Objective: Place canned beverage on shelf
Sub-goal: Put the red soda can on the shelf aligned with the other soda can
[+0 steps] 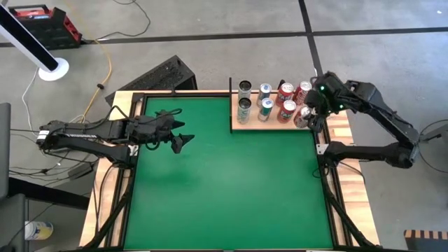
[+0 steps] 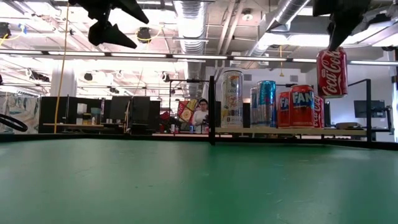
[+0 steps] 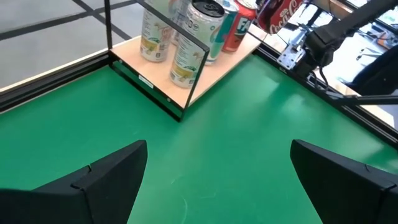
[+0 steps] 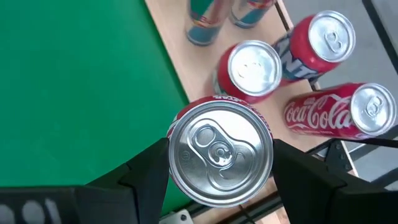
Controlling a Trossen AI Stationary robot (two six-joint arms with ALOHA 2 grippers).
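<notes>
Clearance decides it: the red Coca-Cola aluminium can (image 2: 331,72) hangs upright, long axis vertical, between the jaws of the right gripper (image 4: 217,163), which are closed on its sides, above the pale wooden shelf (image 1: 246,127) at its three o'clock end. The left gripper (image 1: 179,141) waits wide open and empty at nine o'clock.

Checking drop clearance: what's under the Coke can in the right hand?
The right hand holds the Coke can in the air above the shelf at its right end, clear of the board. Directly below it, the low view shows bare wood; the wrist view's spot is hidden by the can.
</notes>
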